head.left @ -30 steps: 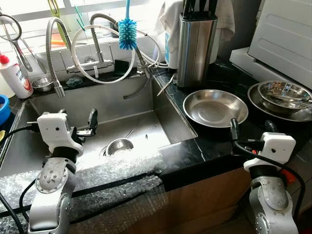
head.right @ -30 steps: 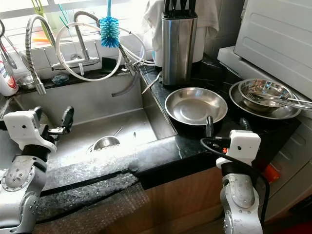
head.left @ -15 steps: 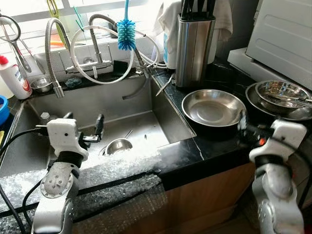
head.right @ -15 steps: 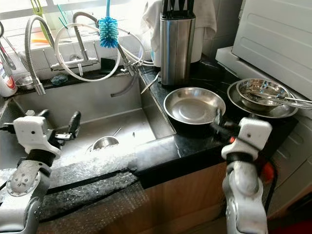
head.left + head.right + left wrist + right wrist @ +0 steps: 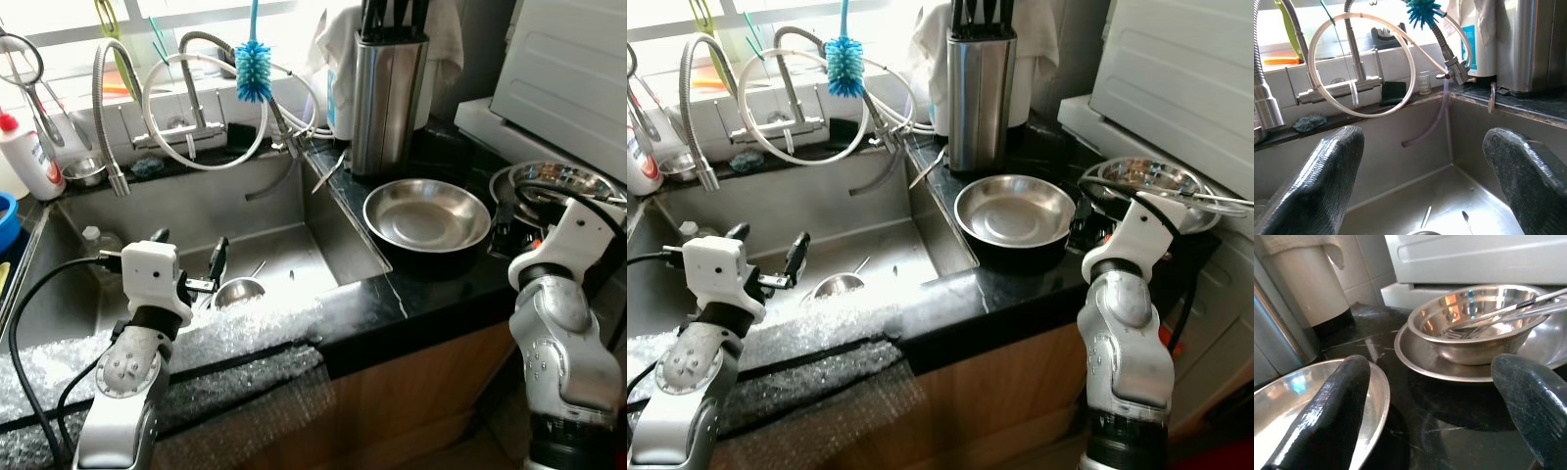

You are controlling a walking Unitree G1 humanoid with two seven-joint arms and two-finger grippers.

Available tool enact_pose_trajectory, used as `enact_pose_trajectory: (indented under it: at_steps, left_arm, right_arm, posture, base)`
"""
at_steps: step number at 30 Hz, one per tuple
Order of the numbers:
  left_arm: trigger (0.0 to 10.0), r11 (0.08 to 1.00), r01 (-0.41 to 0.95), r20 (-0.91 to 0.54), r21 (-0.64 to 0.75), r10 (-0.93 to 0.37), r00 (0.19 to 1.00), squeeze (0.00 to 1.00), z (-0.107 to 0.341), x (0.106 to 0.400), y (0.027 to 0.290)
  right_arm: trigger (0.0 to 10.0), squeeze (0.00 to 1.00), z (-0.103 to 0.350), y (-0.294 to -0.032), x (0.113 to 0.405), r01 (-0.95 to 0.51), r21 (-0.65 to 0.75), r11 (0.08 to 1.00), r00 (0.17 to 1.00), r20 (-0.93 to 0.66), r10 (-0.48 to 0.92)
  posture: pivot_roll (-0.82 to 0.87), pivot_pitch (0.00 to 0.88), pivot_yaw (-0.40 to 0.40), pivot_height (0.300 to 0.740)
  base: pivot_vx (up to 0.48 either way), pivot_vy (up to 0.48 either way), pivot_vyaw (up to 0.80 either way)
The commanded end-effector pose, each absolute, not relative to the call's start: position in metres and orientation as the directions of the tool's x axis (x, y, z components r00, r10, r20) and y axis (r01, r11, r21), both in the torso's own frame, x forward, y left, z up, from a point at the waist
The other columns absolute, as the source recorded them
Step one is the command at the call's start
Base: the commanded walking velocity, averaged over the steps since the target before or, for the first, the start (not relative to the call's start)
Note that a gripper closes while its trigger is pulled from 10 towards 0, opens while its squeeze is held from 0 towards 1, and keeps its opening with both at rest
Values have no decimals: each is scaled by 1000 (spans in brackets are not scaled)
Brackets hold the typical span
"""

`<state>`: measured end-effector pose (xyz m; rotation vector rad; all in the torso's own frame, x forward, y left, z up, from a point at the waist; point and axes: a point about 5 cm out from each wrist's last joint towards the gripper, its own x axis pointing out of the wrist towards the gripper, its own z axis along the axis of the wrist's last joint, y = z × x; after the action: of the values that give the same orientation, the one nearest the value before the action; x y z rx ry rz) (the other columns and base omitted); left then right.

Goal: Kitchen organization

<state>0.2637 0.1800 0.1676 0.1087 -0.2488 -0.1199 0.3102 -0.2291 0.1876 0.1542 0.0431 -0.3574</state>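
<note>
Black marble counter (image 5: 431,284) beside steel sink (image 5: 265,235). Right gripper (image 5: 1425,396) spread wide (empty) between pan (image 5: 427,215) and bowl (image 5: 1474,323), utensils pointing rightward; left gripper (image 5: 1420,166) spread wide, empty.

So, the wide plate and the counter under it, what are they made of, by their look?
The wide plate seems polished steel: silver, with mirror-like reflections. The counter looks like glossy black stone, perhaps marble or an imitation: pale veins cross its surface.

**Black marble counter beside the sink**

The black veined stone countertop (image 5: 431,284) fills the right half. On it: a shallow round steel pan (image 5: 427,215) at centre, a tall brushed-steel knife block (image 5: 387,93) behind, and stacked steel bowls (image 5: 549,181) at far right.
</note>
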Motion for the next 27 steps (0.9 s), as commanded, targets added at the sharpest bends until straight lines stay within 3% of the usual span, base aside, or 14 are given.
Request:
enact_pose_trajectory:
  at_steps: [1,4,5,8,16,21,27]
  left_arm:
    - [10000,982,100,231,159,-136,963,0,166,264,182]
    - [10000,983,97,232,158,-133,964,0,165,264,182]
    - [10000,983,94,233,157,-130,964,0,165,264,182]
    - [10000,983,96,234,156,-132,963,0,165,264,182]
    - [10000,983,102,241,152,-137,961,0,166,267,179]
    - [10000,983,103,240,152,-138,961,0,167,267,178]
    - [10000,982,107,240,155,-143,960,0,167,268,178]
  right_arm:
    - [10000,0,189,-229,315,339,134,931,939,-101,-328]
    - [10000,0,187,-227,318,307,111,945,948,-127,-293]
    - [10000,0,188,-220,320,198,43,979,974,-122,-192]
    - [10000,0,189,-215,323,99,-2,995,987,-128,-99]
    - [10000,0,197,-219,328,-143,-186,972,982,-152,115]
    - [10000,0,199,-227,330,-131,-180,975,982,-158,103]
    - [10000,0,203,-241,338,-24,-36,999,991,-135,19]
  posture:
    - [-242,0,37,740]
    - [-239,0,35,740]
    - [-238,0,33,740]
    - [-238,0,34,740]
    - [-241,0,32,740]
    - [-244,0,31,740]
    - [-246,0,33,740]
  base:
    - [0,0,0]
    - [0,0,0]
    - [0,0,0]
    - [0,0,0]
    - [0,0,0]
    - [0,0,0]
    - [0,0,0]
